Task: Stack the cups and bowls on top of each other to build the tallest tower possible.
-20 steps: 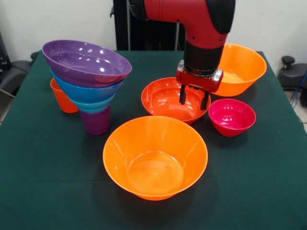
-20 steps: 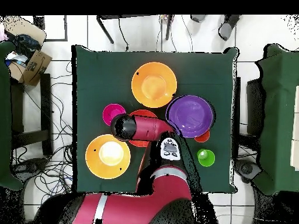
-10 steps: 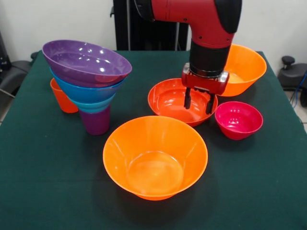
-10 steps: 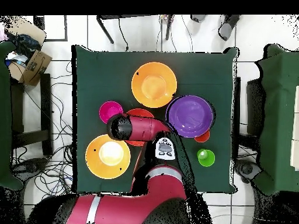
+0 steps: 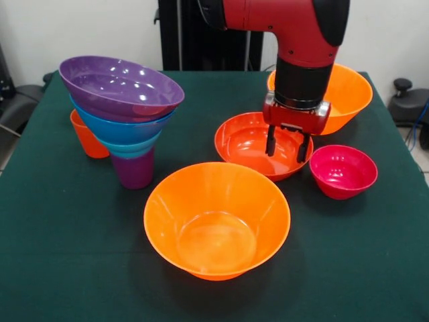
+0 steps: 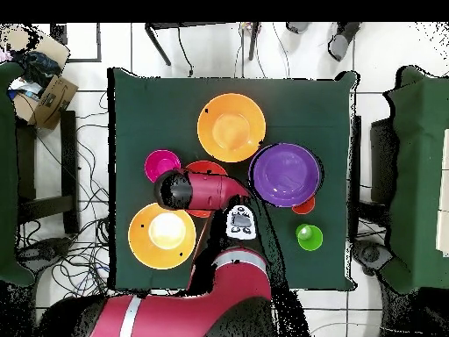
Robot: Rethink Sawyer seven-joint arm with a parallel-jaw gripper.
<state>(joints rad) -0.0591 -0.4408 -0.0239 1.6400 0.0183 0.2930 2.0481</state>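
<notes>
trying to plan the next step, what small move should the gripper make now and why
Probably stay open and keep pushing the bowl to the right and towards the front camera. The gripper appears open inside the right rim of the shallow red-orange plastic bowl, which sits low on the green table and almost touches the small magenta plastic bowl. Both bowls have been sliding that way with the gripper.
</notes>
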